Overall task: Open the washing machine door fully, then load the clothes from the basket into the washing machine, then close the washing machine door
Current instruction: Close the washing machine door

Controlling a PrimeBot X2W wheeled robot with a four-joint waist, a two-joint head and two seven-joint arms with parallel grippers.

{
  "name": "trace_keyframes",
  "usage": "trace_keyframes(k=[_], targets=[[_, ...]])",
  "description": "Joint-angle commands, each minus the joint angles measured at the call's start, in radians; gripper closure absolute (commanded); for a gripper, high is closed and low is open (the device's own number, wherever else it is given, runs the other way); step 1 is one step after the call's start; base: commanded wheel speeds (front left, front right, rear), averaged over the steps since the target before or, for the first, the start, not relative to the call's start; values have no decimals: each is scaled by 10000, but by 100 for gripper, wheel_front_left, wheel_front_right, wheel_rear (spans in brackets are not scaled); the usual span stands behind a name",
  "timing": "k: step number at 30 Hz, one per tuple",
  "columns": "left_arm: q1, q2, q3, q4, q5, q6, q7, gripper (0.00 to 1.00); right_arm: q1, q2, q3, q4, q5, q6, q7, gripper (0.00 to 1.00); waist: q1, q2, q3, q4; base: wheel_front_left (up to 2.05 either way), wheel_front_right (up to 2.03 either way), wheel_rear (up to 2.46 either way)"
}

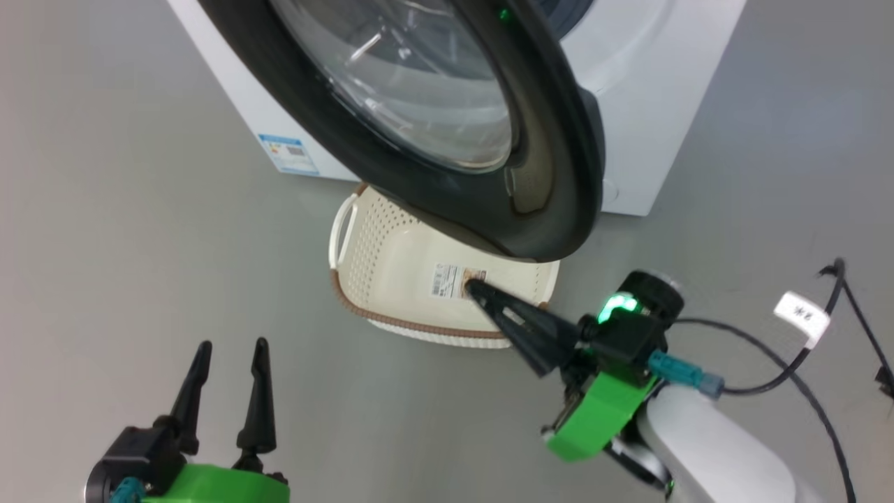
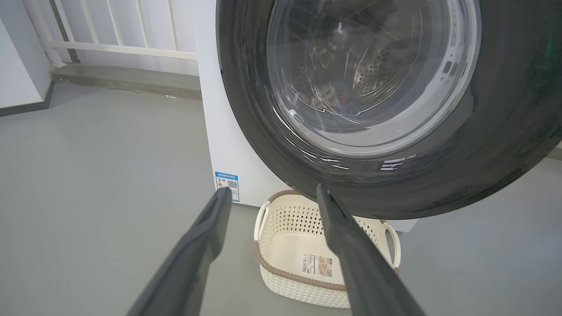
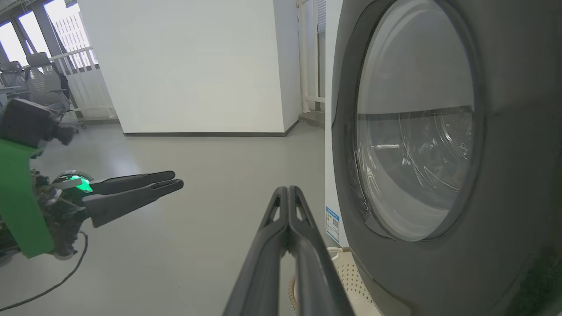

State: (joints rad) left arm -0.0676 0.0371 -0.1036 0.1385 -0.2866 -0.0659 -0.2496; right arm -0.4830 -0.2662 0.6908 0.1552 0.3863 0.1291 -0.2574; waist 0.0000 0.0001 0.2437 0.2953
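Observation:
The washing machine (image 1: 649,105) is white, and its round black washing machine door (image 1: 545,161) stands swung out over the basket (image 1: 363,237). The cream basket shows a bare base with a label sticker. The clothes are out of view. My right gripper (image 1: 469,285) is shut on nothing, its tips over the basket's label just under the door's lower edge. In the right wrist view the shut right gripper (image 3: 287,189) points past the door (image 3: 505,175). My left gripper (image 1: 232,346) is open and empty at the lower left, well short of the basket (image 2: 281,274). It shows again as the left gripper (image 2: 273,191).
Grey floor lies all round. A black cable with a white tag (image 1: 802,316) trails at the right. A blue sticker (image 1: 290,154) marks the machine's side. A white railing (image 2: 118,44) runs behind the machine, and a white wall (image 3: 184,66) stands further off.

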Motion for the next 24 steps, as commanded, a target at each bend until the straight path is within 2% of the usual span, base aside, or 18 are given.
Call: trace_keyframes(k=[1, 14, 24], targets=[[-327, 131, 266, -183, -57, -28, -122, 0, -199, 220, -70, -187, -204, 16, -44, 100, 0, -1, 265, 220, 0, 0, 0], [-531, 131, 216, -25, -122, -167, -122, 0, -782, 1091, -2377, 981, -1222, 16, -44, 100, 0, -1, 525, 184, 0, 0, 0], [-722, 131, 43, 80, -142, -289, -122, 0, -1674, 1652, -3905, 1984, -1100, 16, -44, 100, 0, -1, 835, 245, 0, 0, 0]])
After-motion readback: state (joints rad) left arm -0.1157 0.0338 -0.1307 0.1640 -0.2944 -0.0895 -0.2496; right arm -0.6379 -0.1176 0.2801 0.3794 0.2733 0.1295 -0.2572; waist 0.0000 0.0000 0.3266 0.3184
